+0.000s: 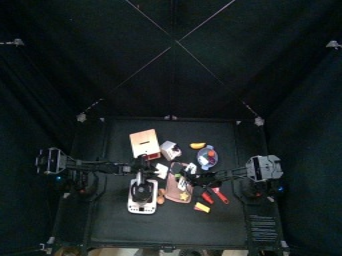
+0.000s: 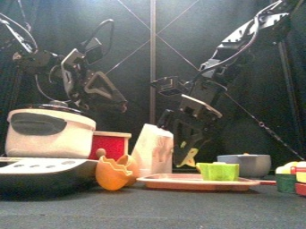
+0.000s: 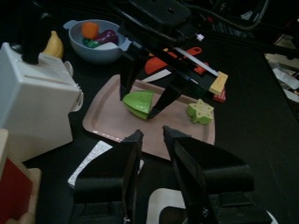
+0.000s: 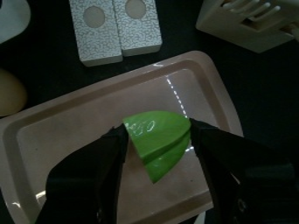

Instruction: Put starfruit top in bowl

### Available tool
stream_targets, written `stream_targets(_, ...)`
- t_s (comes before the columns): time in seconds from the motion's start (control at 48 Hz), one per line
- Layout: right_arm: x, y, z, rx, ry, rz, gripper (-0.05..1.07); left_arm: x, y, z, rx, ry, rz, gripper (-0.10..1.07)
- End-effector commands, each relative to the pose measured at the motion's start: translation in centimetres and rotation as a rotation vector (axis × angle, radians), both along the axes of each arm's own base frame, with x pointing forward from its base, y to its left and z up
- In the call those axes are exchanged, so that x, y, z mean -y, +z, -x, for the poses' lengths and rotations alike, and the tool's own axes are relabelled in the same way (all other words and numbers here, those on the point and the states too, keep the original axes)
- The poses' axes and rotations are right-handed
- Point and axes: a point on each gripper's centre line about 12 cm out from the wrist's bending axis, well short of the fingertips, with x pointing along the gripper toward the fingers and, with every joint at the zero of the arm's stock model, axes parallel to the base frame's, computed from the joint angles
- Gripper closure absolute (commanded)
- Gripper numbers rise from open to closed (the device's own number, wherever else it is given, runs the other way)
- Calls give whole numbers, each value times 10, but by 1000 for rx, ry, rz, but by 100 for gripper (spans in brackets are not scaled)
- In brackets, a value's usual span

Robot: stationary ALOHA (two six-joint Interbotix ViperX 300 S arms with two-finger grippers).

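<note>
A green starfruit piece is held just above a pink tray; it also shows in the left wrist view and the front view. A small star-shaped slice lies on the tray. My right gripper is low over the tray, closed on the green piece. The blue-grey bowl holds several small fruits and stands beyond the tray. My left gripper is open and empty, held back from the tray's near side.
A white rice cooker, a red box and a white carton stand left of the tray. Two speckled white boxes and a white block lie just past the tray's edge. A banana is near the bowl.
</note>
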Motion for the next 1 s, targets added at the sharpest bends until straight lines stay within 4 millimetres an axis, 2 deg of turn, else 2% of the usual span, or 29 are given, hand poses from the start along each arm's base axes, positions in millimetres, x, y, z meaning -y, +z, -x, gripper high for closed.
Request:
stream_targets(0.0, 0, 18, -3, 49, -5, -6, 24, -1, 8, -2, 30, 2, -2, 29)
stream_targets(0.375, -3, 60, 17, 139, -22, -8, 24, 0, 10, -3, 36, -1, -4, 29)
stream_targets(0.625, 5, 83, 50, 155, -71, 22, 24, -1, 8, -3, 32, 0, -4, 29)
stream_targets(0.792, 26, 84, 79, 152, -142, 34, 24, -1, 9, -3, 33, 0, -4, 29)
stream_targets(0.979, 63, 80, 113, 146, -271, 49, 24, -1, 8, -3, 32, 1, -2, 29)
